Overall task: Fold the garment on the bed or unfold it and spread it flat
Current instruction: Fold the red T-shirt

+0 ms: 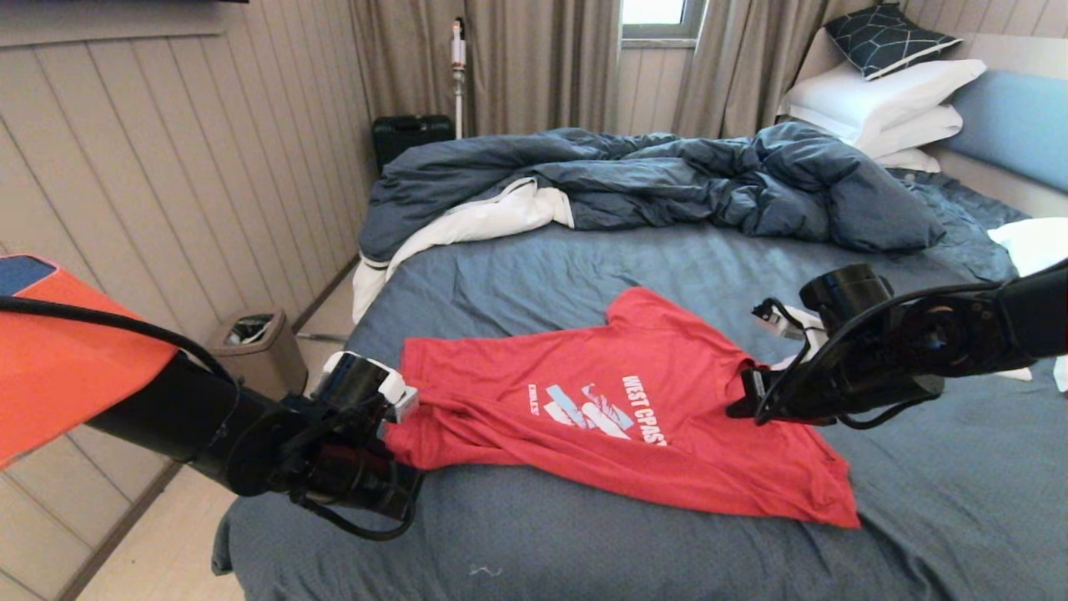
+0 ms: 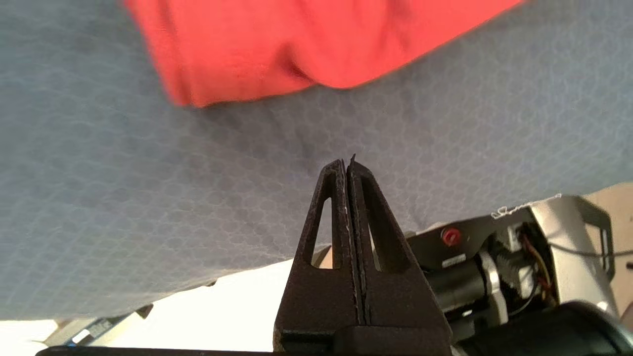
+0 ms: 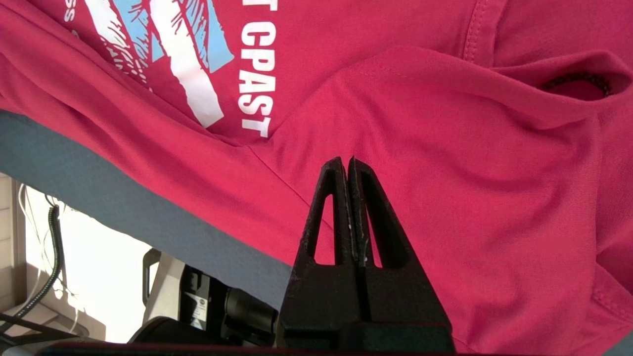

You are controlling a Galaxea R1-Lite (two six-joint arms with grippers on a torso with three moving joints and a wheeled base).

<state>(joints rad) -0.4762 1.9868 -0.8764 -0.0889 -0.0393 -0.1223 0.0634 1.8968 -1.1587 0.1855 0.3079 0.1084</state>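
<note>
The garment (image 1: 601, 409), a red T-shirt with a white and light-blue "WEST CPAST" print, lies print-up near the front of the bed (image 1: 584, 275), with some wrinkles and its near side folded along a crease. My left arm (image 1: 350, 434) reaches to the shirt's left end. Its gripper (image 2: 347, 165) is shut and empty over the blue sheet (image 2: 148, 198), a short way from the red cloth (image 2: 277, 44). My right gripper (image 1: 738, 407) hovers at the shirt's right end by the collar. It is shut (image 3: 347, 163) with nothing in it, above the red fabric (image 3: 470, 173).
A rumpled dark blue duvet (image 1: 667, 179) with white lining lies across the back of the bed. White pillows (image 1: 884, 100) are stacked at the headboard on the right. A small bin (image 1: 250, 342) stands on the floor by the left wall, and a black case (image 1: 413, 133) sits further back.
</note>
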